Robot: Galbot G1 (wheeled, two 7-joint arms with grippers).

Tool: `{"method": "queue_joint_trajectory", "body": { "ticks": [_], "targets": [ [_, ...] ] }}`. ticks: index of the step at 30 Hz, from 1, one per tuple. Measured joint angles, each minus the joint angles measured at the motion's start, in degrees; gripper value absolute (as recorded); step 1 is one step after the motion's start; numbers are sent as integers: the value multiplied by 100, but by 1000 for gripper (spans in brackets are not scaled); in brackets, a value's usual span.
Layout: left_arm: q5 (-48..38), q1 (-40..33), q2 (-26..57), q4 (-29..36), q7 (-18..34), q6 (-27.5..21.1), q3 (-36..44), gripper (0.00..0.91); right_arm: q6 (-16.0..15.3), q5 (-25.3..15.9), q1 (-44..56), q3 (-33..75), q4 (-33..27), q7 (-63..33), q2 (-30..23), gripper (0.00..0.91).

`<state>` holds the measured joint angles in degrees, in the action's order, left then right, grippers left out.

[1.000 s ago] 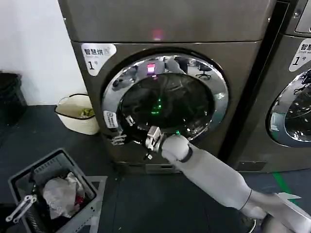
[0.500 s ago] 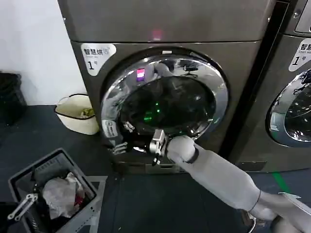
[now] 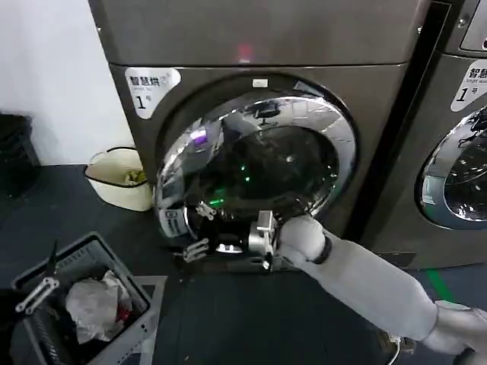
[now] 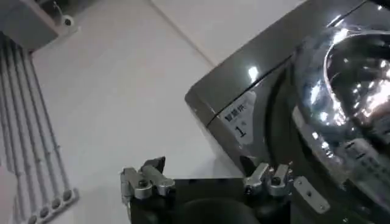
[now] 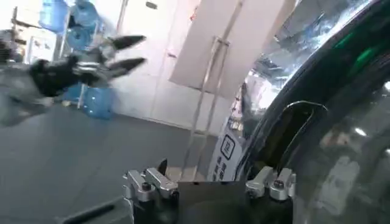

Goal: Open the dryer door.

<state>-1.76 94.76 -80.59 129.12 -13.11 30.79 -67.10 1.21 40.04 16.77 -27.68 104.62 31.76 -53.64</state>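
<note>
Dryer stands upright. Door is ajar, its left edge swung clear of the front. Right gripper sits at the lower rim, spread, gripping nothing. Left gripper idles, spread, over the basket. Step: swinging open. Next, judged: continue outward sweep.
</note>
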Motion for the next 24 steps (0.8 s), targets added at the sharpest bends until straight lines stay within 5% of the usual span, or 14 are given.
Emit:
{"method": "queue_joint_trajectory", "body": {
  "ticks": [24],
  "targets": [
    [864, -1232, 1896, -752, 344, -545, 1495, 907, 614, 491, 758, 775, 833, 1376, 1250, 907]
  ]
}}
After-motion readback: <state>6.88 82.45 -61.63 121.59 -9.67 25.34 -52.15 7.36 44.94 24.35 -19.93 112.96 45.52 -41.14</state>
